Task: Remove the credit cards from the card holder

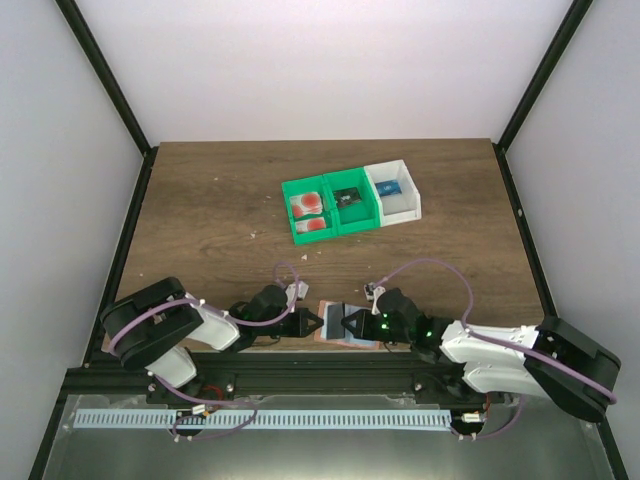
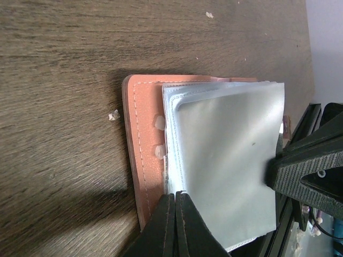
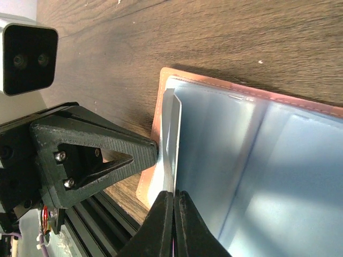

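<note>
Reads as a robotics lab test cell: blank white panels [image 1: 330, 60] in black framing [image 1: 105, 75] boxing in a wood-grain tabletop [image 1: 200, 200], a left arm [image 1: 160, 325] at 7 o'clock and right arm [image 1: 520, 355] at 5 o'clock bolted to a black rail [image 1: 330, 375], slotted cable duct [image 1: 260, 418] at 6 o'clock.

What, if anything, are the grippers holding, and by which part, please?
Both apparently pinch the card holder: left gripper a pocket panel's edge, right gripper a raised flap.

— Where are the arms?
— Both folded low at the near edge, the left gripper [image 1: 308, 322] and right gripper [image 1: 352, 323] facing tip to tip.
— Jaws?
— Both pressed fully together.
</note>
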`<action>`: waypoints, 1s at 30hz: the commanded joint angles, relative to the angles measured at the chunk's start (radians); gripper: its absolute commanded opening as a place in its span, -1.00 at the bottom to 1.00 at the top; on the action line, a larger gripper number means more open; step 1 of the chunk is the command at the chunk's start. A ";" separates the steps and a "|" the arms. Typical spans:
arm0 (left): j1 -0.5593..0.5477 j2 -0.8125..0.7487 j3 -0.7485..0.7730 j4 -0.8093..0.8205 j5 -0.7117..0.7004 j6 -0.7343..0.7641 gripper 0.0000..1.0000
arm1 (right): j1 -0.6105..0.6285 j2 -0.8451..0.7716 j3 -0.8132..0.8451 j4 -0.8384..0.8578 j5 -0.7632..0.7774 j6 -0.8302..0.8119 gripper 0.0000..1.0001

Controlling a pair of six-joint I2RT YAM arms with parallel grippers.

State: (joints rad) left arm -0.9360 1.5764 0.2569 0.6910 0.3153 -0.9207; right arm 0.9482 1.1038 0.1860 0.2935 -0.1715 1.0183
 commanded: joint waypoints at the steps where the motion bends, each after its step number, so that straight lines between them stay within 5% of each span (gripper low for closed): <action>1: -0.008 0.037 -0.038 -0.140 -0.050 0.000 -1.00 | -0.014 -0.016 -0.010 -0.046 0.025 0.016 -0.98; 10: -0.007 0.034 -0.035 -0.143 -0.056 -0.003 -1.00 | -0.024 0.007 -0.023 0.026 -0.028 -0.005 -0.99; 13: -0.007 0.036 -0.031 -0.158 -0.053 0.004 -1.00 | -0.026 -0.003 -0.014 -0.006 -0.025 -0.011 -0.81; 15: -0.007 0.032 -0.033 -0.170 -0.052 0.003 -1.00 | -0.028 -0.017 -0.017 -0.007 -0.031 -0.014 -0.98; 30: -0.008 0.012 -0.042 -0.192 -0.067 -0.006 -1.00 | -0.053 -0.098 -0.069 -0.045 -0.009 0.014 -0.99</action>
State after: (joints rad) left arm -0.9424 1.5669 0.2543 0.6819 0.2951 -0.9382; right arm 0.9100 1.0332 0.1394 0.2852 -0.2050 1.0302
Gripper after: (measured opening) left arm 0.019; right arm 0.010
